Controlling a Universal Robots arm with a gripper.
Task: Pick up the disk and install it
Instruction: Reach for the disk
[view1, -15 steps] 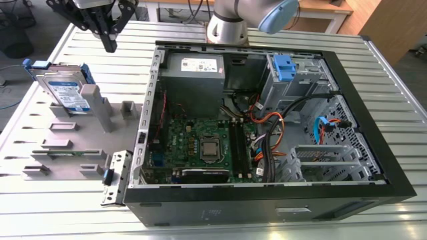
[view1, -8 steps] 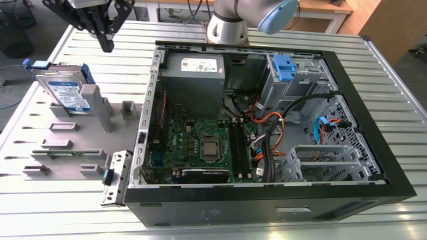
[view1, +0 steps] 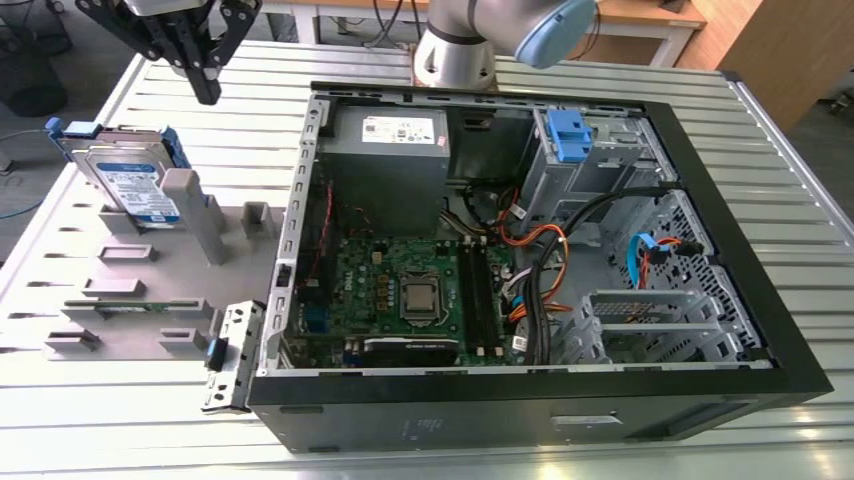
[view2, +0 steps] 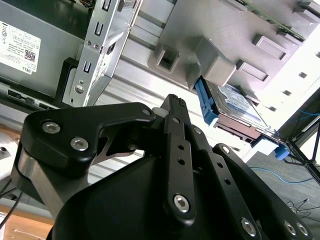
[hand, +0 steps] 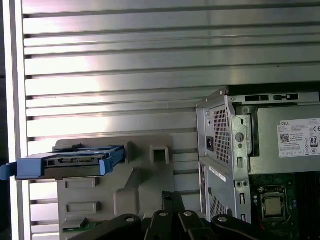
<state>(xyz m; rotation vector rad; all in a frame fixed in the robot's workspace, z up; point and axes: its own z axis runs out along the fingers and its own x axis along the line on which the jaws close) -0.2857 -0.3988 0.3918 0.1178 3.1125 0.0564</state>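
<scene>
The hand (view1: 206, 92) hangs above the bench (view1: 120, 430) at the far end of the exterior view's left. Its fingers are drawn together and hold nothing, and it is well apart from the disk (view1: 131, 185).

The disk stands on edge, leaning slightly, in a slot at the far end of a grey holder (view1: 147, 335) on the bench. Its blue rails and handle tab stick out of the top. In the first wrist view the disk (hand: 70, 162) appears edge-on in that holder beyond the hand (hand: 172, 197). The second wrist view shows its label face (view2: 235, 102) past the fingers (view2: 175, 120). A thin green circuit strip (view1: 127, 305) lies in a nearer slot of the same holder.

To the exterior view's right of the holder, the open computer case (view1: 787, 340) lies on its side. Inside it are a grey power-supply box (view1: 387, 155) at the far left, a green motherboard (view1: 400, 285) nearer, and bundled orange and black cables (view1: 541, 245). A blue bracket (view1: 567, 135) sits in the metal drive cage at the far right.
</scene>
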